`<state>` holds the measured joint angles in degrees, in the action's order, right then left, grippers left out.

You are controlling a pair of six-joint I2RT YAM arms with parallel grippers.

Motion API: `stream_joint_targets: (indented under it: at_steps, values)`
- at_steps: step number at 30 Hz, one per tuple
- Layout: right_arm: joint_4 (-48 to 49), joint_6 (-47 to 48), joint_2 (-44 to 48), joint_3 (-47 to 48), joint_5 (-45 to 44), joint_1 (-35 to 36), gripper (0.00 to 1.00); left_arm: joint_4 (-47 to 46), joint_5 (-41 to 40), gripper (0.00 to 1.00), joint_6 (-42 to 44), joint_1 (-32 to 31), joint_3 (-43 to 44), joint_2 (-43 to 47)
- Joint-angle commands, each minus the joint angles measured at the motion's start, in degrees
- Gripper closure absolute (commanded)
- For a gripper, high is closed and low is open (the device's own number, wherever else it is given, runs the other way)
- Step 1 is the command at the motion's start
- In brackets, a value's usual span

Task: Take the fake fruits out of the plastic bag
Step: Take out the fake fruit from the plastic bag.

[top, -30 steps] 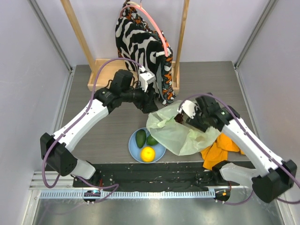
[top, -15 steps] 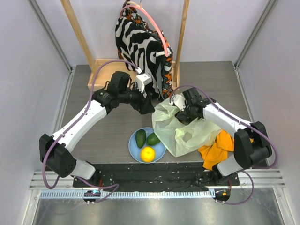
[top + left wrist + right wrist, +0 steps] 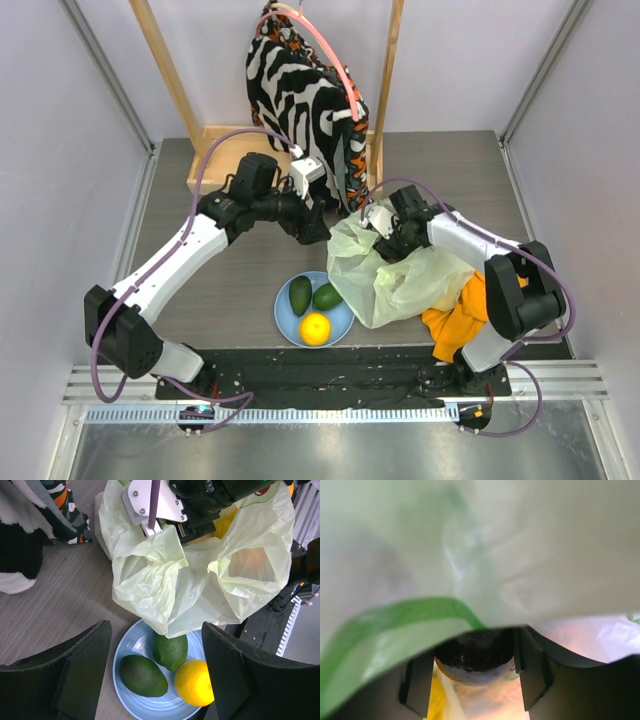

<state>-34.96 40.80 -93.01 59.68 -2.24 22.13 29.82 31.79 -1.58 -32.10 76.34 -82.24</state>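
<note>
on the blue plate (image 3: 125,647): two avocados (image 3: 143,675) and an orange fruit (image 3: 195,682), close together
plastic bag (image 3: 165,580): crumpled on the tabletop (image 3: 65,590), its edge over the plate's far rim
right pincer (image 3: 474,672): inside the bag, clasping a dark fruit (image 3: 472,652)
left pincer (image 3: 155,627): released, empty, above the plate

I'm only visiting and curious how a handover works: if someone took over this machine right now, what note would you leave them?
Left claw: open, empty, hovering over the plate and the bag.
Right claw: inside the bag, closed on a dark purple fruit.
Done: two avocados and a yellow-orange fruit lie on the plate.
Left: lift the purple fruit out. Something yellow shows in the bag beside it, possibly another fruit.
</note>
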Motion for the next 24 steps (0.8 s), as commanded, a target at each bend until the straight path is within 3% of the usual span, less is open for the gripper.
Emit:
stream_joint_targets:
  at_steps: [1, 6, 7, 11, 16, 19, 22, 24]
  values:
    - [-8.70, -0.02, 6.34, 8.68, 7.15, -0.51, 0.69, -1.00, 0.91, 0.23, -0.09, 0.37, 0.66, 0.67]
    - [-26.77, 0.07, 16.44, 23.68, 20.67, -0.51, 0.70, 2.42, -0.41, 0.23, 4.02, 1.77, 3.55, -0.73]
    - [-29.35, 0.33, 17.59, 25.38, 25.74, -0.34, 0.71, 3.74, -0.59, 0.23, 4.83, 1.95, 4.86, -0.99]
    - [-37.01, 0.60, 21.29, 27.77, 32.37, 0.72, 0.72, 7.26, -2.43, 0.23, 8.87, 2.39, 7.77, -1.70]
    - [-32.99, -4.31, 23.40, 25.05, 33.53, 6.06, 0.76, 7.97, -2.35, 0.23, 9.32, 3.79, 6.02, 3.03]
    - [-28.16, -10.72, 23.40, 26.19, 27.22, 18.62, 0.74, 8.76, -2.17, 0.22, 9.32, 5.37, 3.56, 8.64]
    - [-23.15, -16.79, 19.72, 27.42, 30.27, 21.38, 0.72, 9.20, -0.86, 0.21, 7.74, 8.53, 0.23, 15.32]
    - [-21.82, -14.98, 15.24, 27.86, 29.50, 24.95, 0.72, 10.07, -0.15, 0.21, 6.86, 11.70, -2.32, 18.94]
